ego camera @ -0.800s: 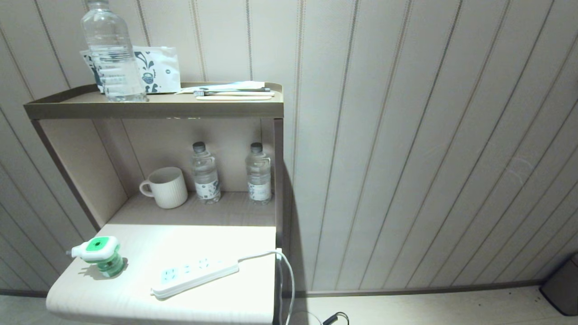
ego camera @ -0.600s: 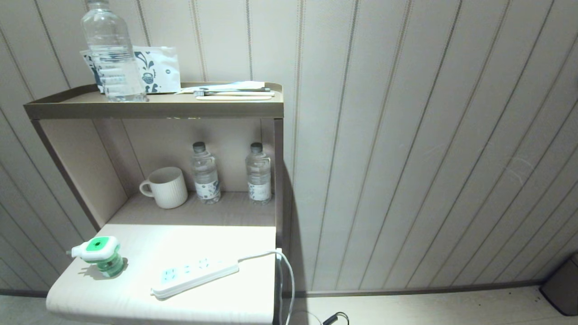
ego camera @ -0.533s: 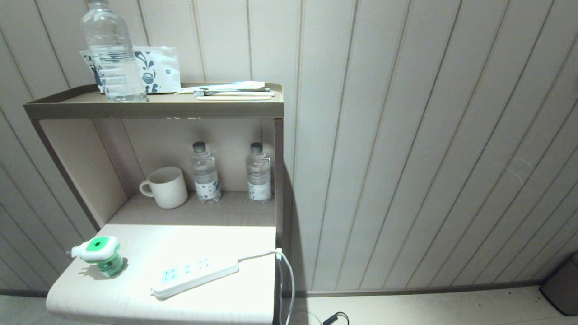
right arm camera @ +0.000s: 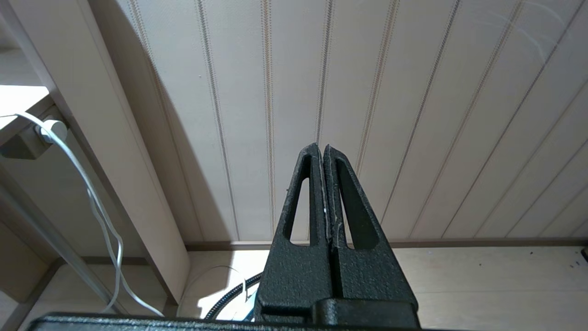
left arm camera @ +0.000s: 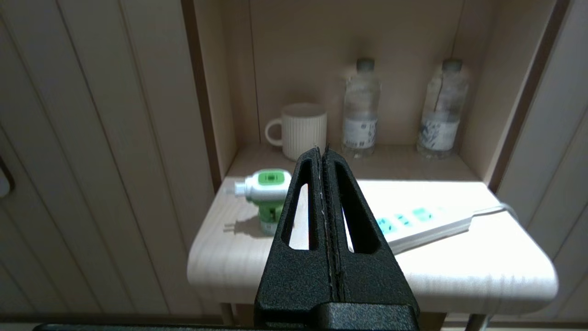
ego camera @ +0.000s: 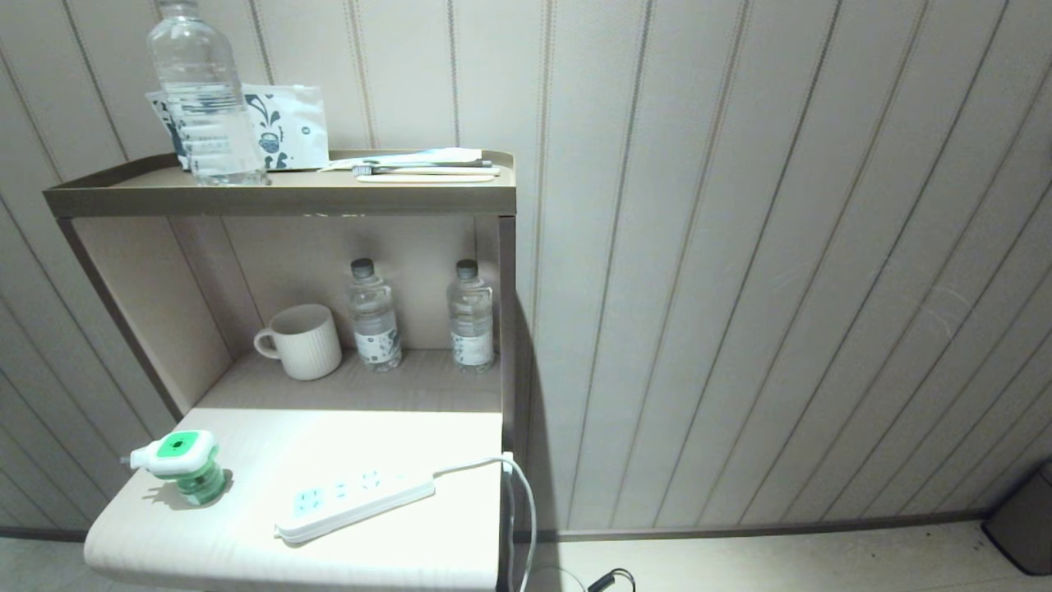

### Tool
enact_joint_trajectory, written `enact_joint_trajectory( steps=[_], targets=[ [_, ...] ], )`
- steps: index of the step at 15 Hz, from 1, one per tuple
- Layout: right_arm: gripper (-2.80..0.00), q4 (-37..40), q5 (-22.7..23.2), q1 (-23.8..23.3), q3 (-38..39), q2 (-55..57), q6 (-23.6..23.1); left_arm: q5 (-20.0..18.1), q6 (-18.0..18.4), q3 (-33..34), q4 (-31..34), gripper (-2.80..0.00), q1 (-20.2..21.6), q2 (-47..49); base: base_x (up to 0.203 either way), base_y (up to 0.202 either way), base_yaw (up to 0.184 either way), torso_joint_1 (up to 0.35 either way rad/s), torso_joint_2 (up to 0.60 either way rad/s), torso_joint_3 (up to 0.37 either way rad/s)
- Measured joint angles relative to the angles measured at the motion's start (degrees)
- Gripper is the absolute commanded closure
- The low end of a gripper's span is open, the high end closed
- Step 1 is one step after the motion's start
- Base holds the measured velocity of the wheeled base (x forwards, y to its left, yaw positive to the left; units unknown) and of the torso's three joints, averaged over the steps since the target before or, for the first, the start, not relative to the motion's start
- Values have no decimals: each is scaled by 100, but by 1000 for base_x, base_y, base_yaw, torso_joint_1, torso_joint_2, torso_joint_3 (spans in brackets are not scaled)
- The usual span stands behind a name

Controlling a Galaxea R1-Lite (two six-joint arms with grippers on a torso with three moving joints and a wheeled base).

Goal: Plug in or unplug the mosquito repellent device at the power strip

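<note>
The mosquito repellent device (ego camera: 178, 463) stands on the white tabletop (ego camera: 246, 551) near its left edge, with its green round top facing up and its two metal prongs sticking out toward the left. It is not plugged in. The power strip (ego camera: 355, 498) lies a little apart from it, closer to the right edge, slanted, with pale blue sockets on top. Its white cord (ego camera: 518, 493) goes over the right edge and hangs down. Behind the tabletop, on the lower shelf (ego camera: 427, 386), are a ribbed white mug (ego camera: 302, 341) and two small water bottles (ego camera: 375, 315) with labels too small to read. On the top shelf (ego camera: 279, 197) stand a big clear bottle (ego camera: 202, 94), a white packet with a dark blue pattern (ego camera: 283, 127), and some flat things in wrappers (ego camera: 423, 164); no words on them can be read. The left gripper (left arm camera: 323, 151) is closed with nothing in it and hangs in front of the tabletop, not touching anything. The right gripper (right arm camera: 320, 149) is closed and empty too, pointing at the striped wall (right arm camera: 413, 92) off to the right of the shelf.
</note>
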Motion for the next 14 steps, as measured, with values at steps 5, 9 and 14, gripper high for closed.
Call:
enact_joint_trajectory(
  steps=[5, 9, 14],
  targets=[
    [0, 20, 27, 0, 0, -5, -183, -4, -219, -1915, 738, 0, 124, 1759, 0, 0, 0, 0, 0, 0],
    [0, 17, 16, 0, 0, -7, -96, 432, -1115, -3213, 1465, 0, 759, 3433, 0, 0, 0, 0, 0, 0],
    [0, 17, 7, 0, 0, -7, -91, 702, -2208, -4150, 2652, 0, 763, 4646, 0, 0, 0, 0, 0, 0]
  ],
)
